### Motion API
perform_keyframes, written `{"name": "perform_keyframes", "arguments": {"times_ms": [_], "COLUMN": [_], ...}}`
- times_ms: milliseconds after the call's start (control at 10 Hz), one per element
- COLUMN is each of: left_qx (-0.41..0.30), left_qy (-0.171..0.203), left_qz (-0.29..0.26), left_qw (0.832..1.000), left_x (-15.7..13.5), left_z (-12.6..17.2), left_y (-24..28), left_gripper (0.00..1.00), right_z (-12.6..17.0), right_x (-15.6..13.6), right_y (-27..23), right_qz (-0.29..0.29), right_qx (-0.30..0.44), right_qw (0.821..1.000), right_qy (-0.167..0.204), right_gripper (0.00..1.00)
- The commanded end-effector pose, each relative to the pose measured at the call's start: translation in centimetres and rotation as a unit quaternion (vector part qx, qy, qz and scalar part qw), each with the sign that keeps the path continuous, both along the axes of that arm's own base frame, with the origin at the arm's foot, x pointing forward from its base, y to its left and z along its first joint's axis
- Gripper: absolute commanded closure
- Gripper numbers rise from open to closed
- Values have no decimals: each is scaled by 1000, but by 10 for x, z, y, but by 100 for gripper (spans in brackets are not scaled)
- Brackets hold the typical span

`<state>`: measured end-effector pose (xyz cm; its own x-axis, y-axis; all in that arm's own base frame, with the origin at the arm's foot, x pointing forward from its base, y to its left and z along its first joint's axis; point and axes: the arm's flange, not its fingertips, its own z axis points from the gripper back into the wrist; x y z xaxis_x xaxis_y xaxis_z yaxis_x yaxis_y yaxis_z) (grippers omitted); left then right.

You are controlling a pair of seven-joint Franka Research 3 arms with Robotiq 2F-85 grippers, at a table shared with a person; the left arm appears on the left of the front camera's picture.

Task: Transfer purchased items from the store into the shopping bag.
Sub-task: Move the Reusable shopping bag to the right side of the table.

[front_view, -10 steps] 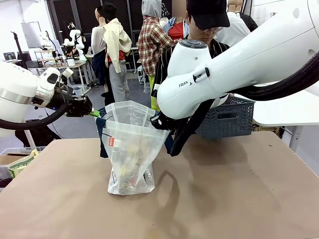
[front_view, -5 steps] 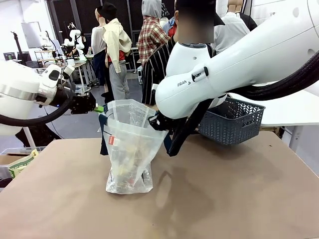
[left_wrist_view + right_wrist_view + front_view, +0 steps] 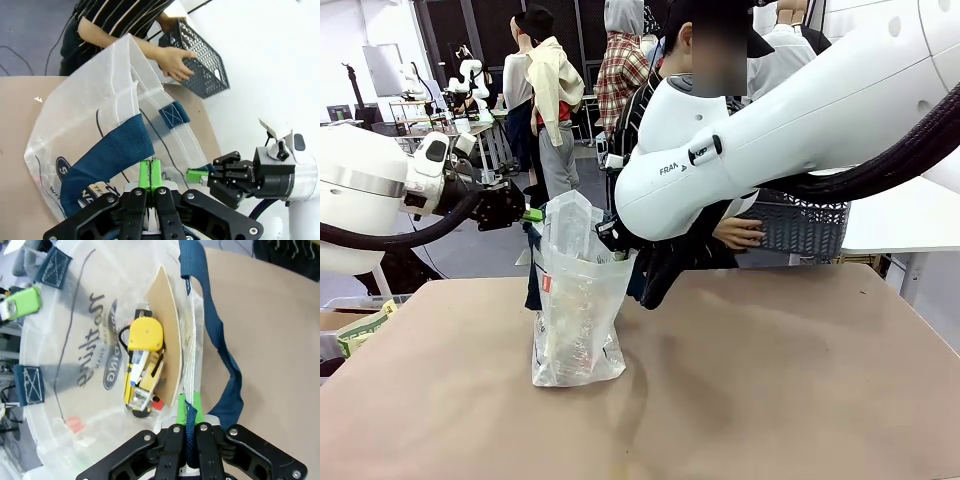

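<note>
On the brown table point(image 3: 790, 390), toward 9 o'clock from its middle in the front view: the shopping bag point(image 3: 575, 310), upright, mouth held open. Inside, seen from the right wrist: the purchased items point(image 3: 144, 360), low at the bottom, just beside a cardboard sheet point(image 3: 170, 335).

At 10 o'clock of the mouth: the left gripper point(image 3: 150, 170), closed tight on a navy strap handle point(image 3: 112, 152). At 3 o'clock of the mouth: the right gripper point(image 3: 189, 414), pinched the same way on the other strap handle point(image 3: 222, 360). At 2 o'clock from the bag, at the far side: a dark mesh basket point(image 3: 805, 225), carried by the person's hands point(image 3: 740, 232).

Possible trouble, as a judgement:
- May slip out of the pads, being a thin strap under pull; would then let one side of the mouth fall shut.
- May lift or tip the light bag if drawn apart too far, and spill the items.
- May also knock the basket or the hands, both near the right arm.

Counted: one bag, two strap handles, two grippers, one basket, two hands on it, one cardboard sheet. Of the items at least two, a yellow one and a white-yellow pack; no surer count possible.
</note>
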<state>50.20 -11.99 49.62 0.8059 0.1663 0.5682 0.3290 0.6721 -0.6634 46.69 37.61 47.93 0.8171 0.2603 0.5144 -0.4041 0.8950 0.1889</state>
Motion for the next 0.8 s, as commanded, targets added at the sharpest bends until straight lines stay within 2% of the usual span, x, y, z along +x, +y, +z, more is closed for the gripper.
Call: {"name": "perform_keyframes", "arguments": {"times_ms": [0, 100, 400, 700], "left_qx": [-17, -30, -60, -93], "left_qy": [-11, -14, 3, 9], "left_qz": [-10, -11, -32, -35], "left_qw": [1000, 999, 998, 995], "left_x": [-5, -4, -4, -3], "left_z": [-3, -4, -15, -20], "left_y": [-3, -6, -15, -19], "left_gripper": [100, 100, 100, 100], "right_z": [-1, 0, 1, 8], "right_x": [5, 4, 2, -4], "right_y": [12, 16, 37, 52], "right_qz": [4, 29, 54, 96], "right_qx": [24, 34, 43, 85], "right_qw": [1000, 999, 998, 992], "right_qy": [-7, 1, -6, 1], "right_gripper": [100, 100, 100, 100]}}
